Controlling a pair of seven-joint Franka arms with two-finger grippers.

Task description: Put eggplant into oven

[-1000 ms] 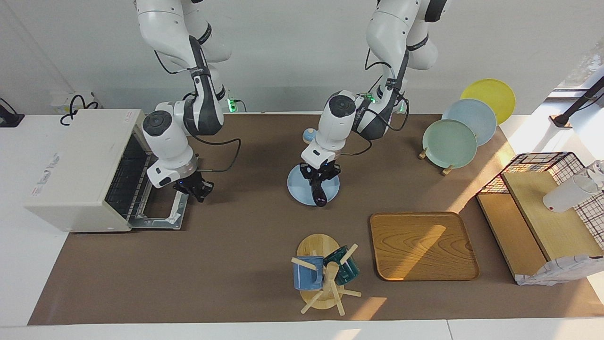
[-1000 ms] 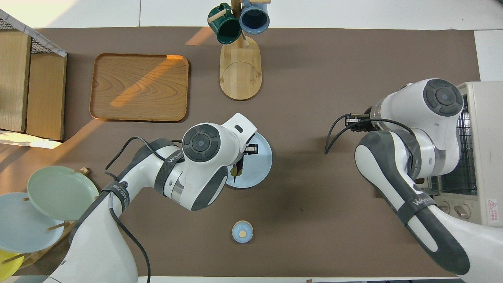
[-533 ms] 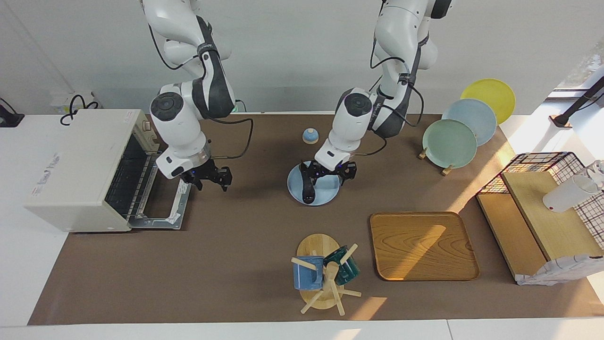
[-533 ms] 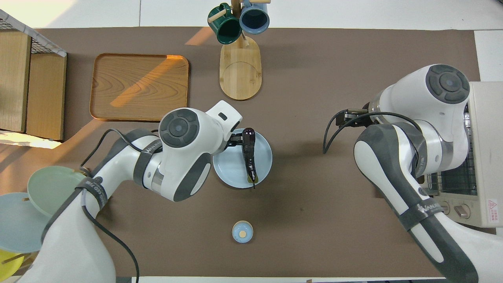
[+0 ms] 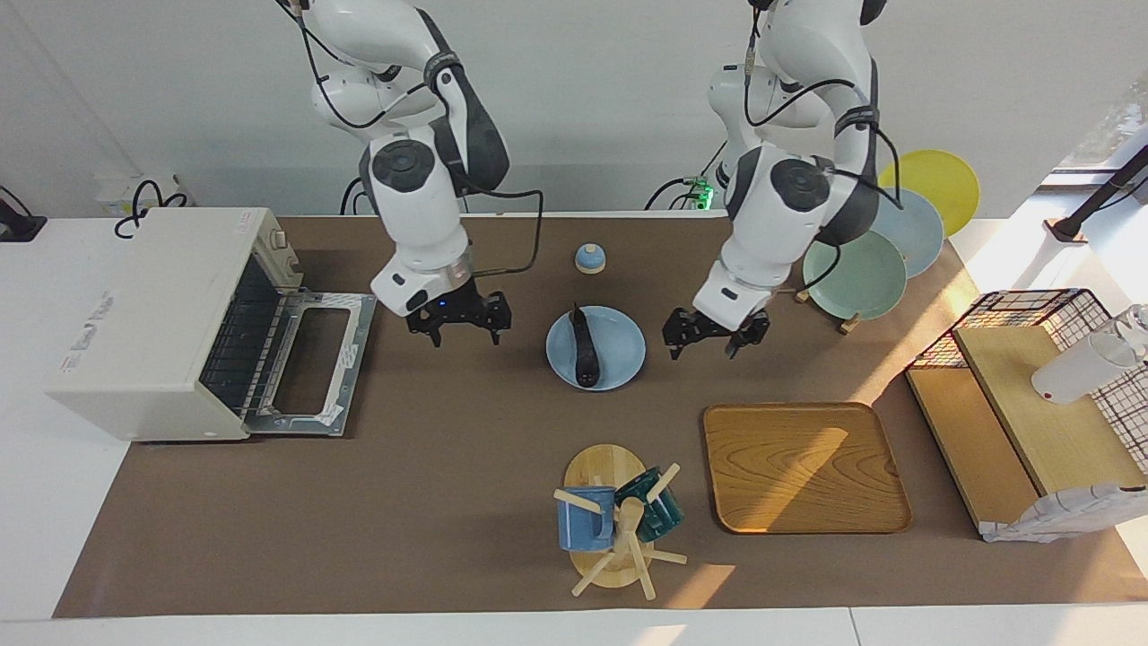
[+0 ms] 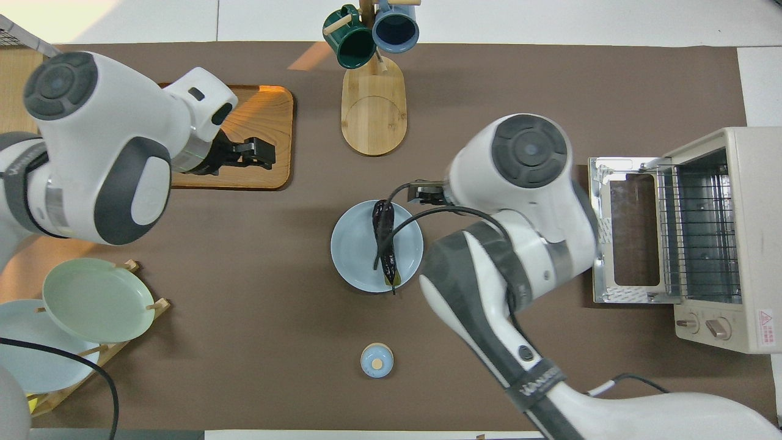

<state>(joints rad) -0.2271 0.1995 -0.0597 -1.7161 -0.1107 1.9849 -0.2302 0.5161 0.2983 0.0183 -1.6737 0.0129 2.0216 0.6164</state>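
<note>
The eggplant (image 5: 583,345) (image 6: 383,235), slim and nearly black, lies on a light-blue plate (image 5: 619,354) (image 6: 354,250) in the middle of the mat. The white oven (image 5: 143,305) (image 6: 742,183) stands at the right arm's end with its door (image 5: 309,363) (image 6: 626,229) folded down flat and the wire rack showing. My right gripper (image 5: 462,332) hangs open and empty over the mat between the oven door and the plate. My left gripper (image 5: 710,345) (image 6: 267,153) hangs open and empty over the wooden tray, toward the left arm's end.
A wooden tray (image 5: 803,467) and a mug tree (image 5: 614,529) with a blue and a green mug lie farther from the robots than the plate. A small blue knob (image 5: 589,258) sits nearer to them. A plate rack (image 5: 856,269) and a wire basket with wooden shelves (image 5: 1031,404) stand at the left arm's end.
The left gripper opened, left the eggplant lying on the plate and rose away toward its own end. The right gripper opened, left the oven door, now flat, and moved toward the plate.
</note>
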